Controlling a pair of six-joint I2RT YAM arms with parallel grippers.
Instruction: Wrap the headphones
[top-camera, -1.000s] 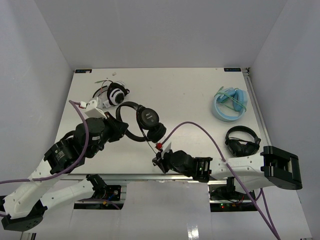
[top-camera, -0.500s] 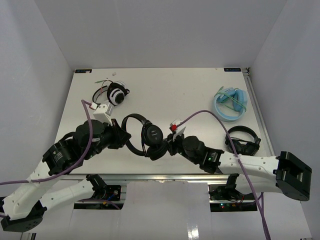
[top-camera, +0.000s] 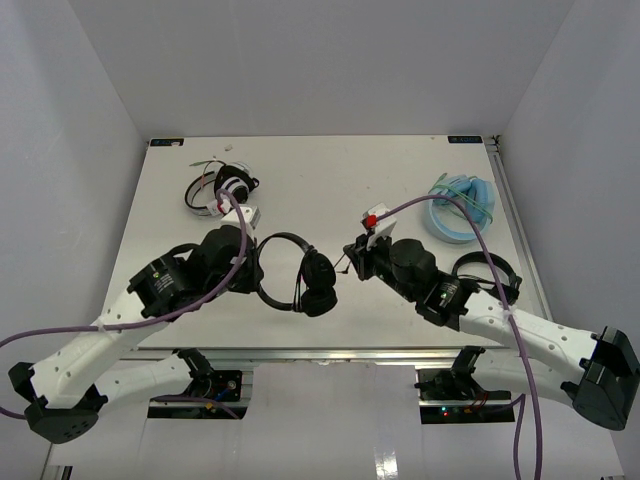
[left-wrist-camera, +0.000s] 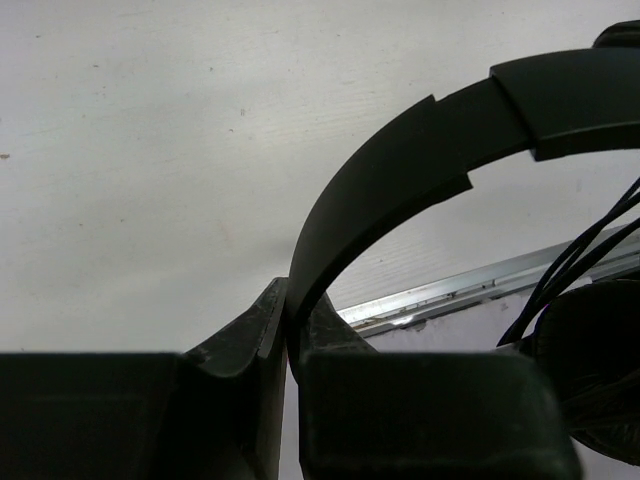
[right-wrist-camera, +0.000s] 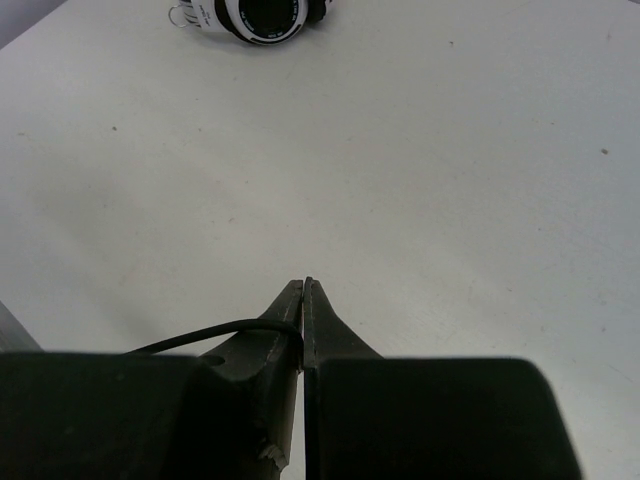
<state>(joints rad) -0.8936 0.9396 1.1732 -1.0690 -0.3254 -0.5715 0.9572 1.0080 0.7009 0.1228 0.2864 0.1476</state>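
Observation:
The black headphones hang just above the table's middle, their two earcups close together. My left gripper is shut on the thin headband, which arcs up out of the jaws in the left wrist view. Strands of the thin black cable run beside one earcup. My right gripper sits just right of the earcups, shut on the cable, which enters the jaws from the left.
A white-and-black pair with green cable lies at the back left, also visible in the right wrist view. A pale blue pair lies at the back right. Another black pair rests under the right arm. The table's metal front rail is close.
My right gripper has travelled from the front edge away and to the right, drawing the cable along. The left gripper has moved down and turned the headphones, bringing the earcups together.

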